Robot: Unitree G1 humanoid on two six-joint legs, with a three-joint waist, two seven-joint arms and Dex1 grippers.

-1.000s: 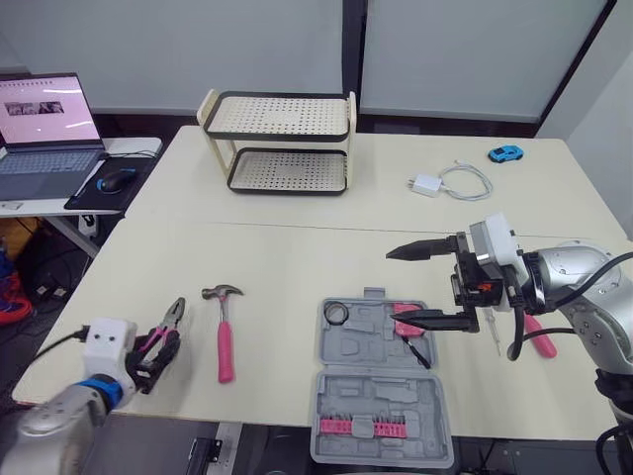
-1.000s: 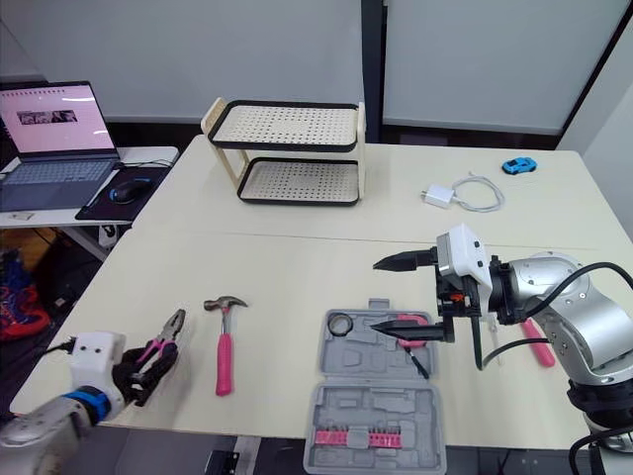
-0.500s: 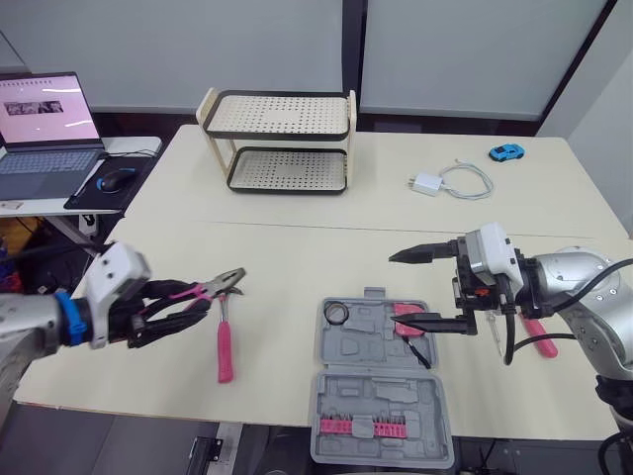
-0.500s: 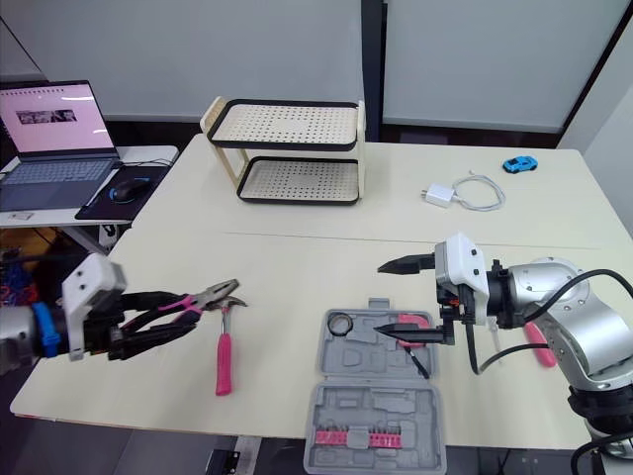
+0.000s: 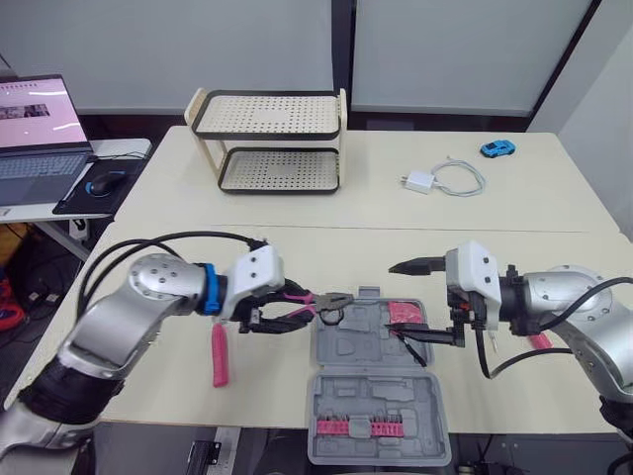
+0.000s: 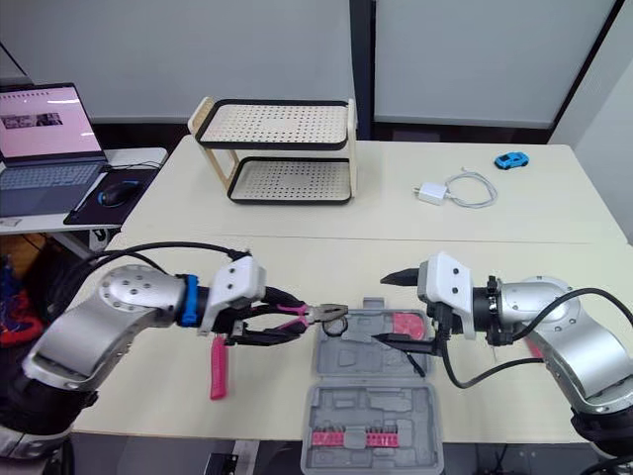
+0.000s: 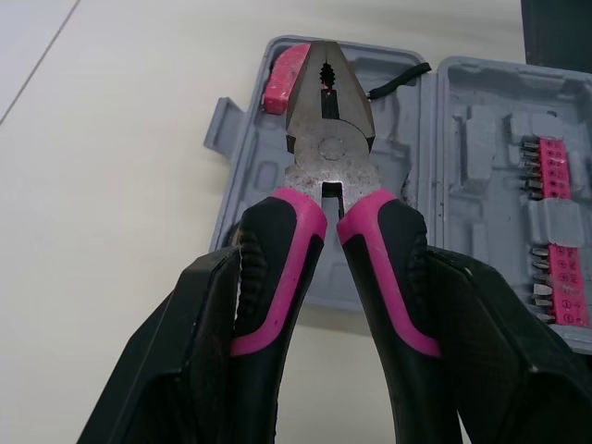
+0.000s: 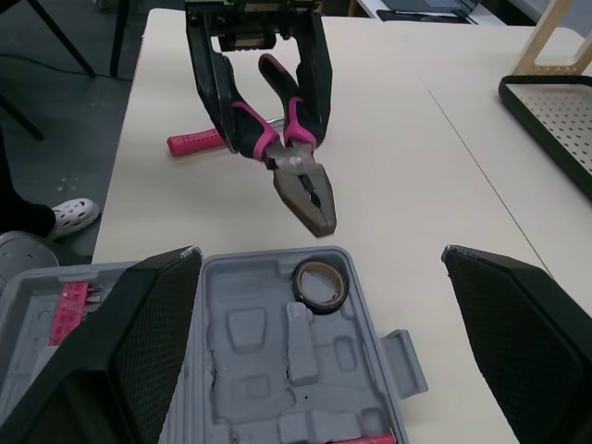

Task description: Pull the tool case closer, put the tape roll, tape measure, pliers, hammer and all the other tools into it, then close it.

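Handles of pliers (image 5: 318, 301) clamped in left gripper (image 7: 331, 277); nose hovers at 10 o'clock of tool case (image 5: 368, 398), near tape roll (image 8: 318, 282). Empty right gripper (image 5: 394, 301) spread wide at 2 o'clock. Risk: releasing here may land pliers across tape roll, blocking lid.

1. Pliers (image 7: 328, 148): pink and black handles, dull grey metal head.
2. Tool case (image 5: 376, 391): plain grey, with a pink strip of bits.
3. Hammer (image 5: 220, 354): pink handle.
4. Table (image 5: 396, 228): cream.
5. Rack (image 5: 267, 114): cream frame, black-rimmed shelves dotted with holes.
6. Toy car (image 5: 497, 148): blue.
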